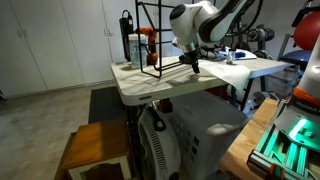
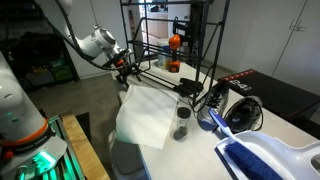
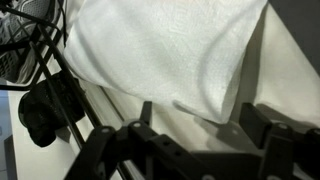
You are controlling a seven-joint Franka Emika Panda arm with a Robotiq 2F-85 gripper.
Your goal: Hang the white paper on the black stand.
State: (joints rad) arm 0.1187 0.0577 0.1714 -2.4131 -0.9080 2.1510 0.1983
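Observation:
The white paper (image 2: 145,118) lies on the table in front of the black stand (image 2: 175,40) and droops over the table's edge. In the wrist view the paper (image 3: 160,50) fills the upper part, with its folded edge just ahead of the fingers. My gripper (image 2: 128,72) is low by the stand's base, open and empty, with its fingers (image 3: 197,125) spread on either side of the paper's edge, not touching it. The stand (image 1: 155,40) stands upright on the table, and my gripper (image 1: 193,65) is beside its base. Thin black rods (image 3: 60,70) show at the left of the wrist view.
An orange-and-black tool (image 2: 174,42) sits behind the stand. A small glass jar (image 2: 181,122), a pair of dark sneakers with laces (image 2: 235,105) and a blue brush with a white dustpan (image 2: 260,155) lie on the table (image 2: 290,125). A wooden stool (image 1: 95,145) and a white appliance (image 1: 175,135) stand below.

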